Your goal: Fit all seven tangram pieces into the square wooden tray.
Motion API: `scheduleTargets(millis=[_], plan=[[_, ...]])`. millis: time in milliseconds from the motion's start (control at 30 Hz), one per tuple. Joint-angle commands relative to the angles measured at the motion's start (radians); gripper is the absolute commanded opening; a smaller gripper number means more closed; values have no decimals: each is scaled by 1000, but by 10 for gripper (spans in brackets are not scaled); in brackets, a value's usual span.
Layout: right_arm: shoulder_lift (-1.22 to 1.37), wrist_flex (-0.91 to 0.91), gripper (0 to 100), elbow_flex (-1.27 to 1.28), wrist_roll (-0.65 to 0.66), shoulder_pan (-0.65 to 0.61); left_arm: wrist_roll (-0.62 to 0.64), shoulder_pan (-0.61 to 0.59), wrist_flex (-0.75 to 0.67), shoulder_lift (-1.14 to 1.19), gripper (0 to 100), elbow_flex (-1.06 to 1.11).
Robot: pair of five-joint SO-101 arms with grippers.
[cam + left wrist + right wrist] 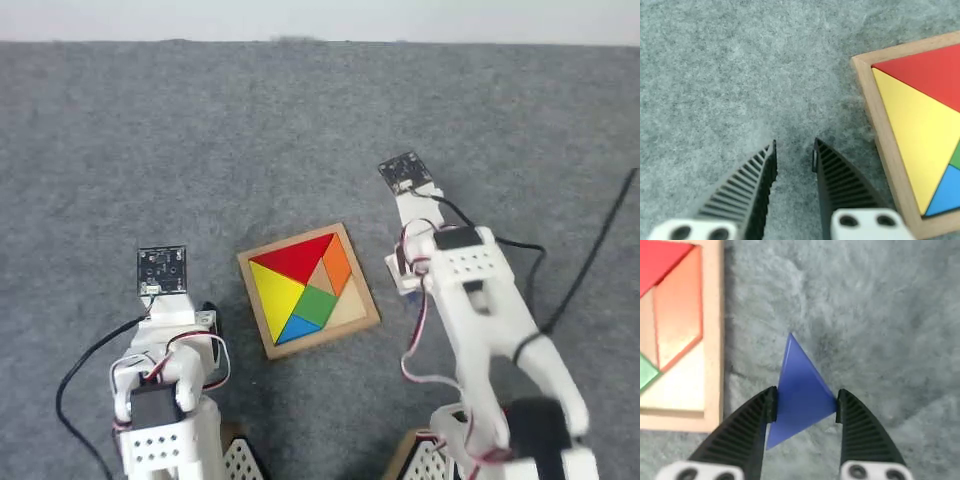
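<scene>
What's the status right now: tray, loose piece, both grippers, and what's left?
tray: six pieces seated, it seems; one gap in the corner nearest the right arm
loose piece: dark blue triangle, outside the tray rim, over the carpet
right gripper: shut on the dark blue triangle
left gripper: open, empty, over carpet beside the tray
remaining: seat the dark blue triangle in the gap

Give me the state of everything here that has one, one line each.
wooden tray: mostly filled, one triangular gap open at a corner.
dark blue triangle: outside the wooden tray, clamped in the right gripper.
right gripper: shut on the dark blue triangle.
left gripper: open, empty, above the grey mat.
</scene>
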Motion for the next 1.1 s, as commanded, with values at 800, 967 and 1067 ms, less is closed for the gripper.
scheduleTargets(millis=[800, 967, 1067], plan=[[-51, 48, 96, -63, -218, -328, -5, -5, 2, -14, 111, -5], [30, 50, 101, -120, -548, -394, -5, -5, 2, -14, 111, -5], [85, 64, 101, -173, -720, -424, -5, -5, 2, -14, 111, -5]])
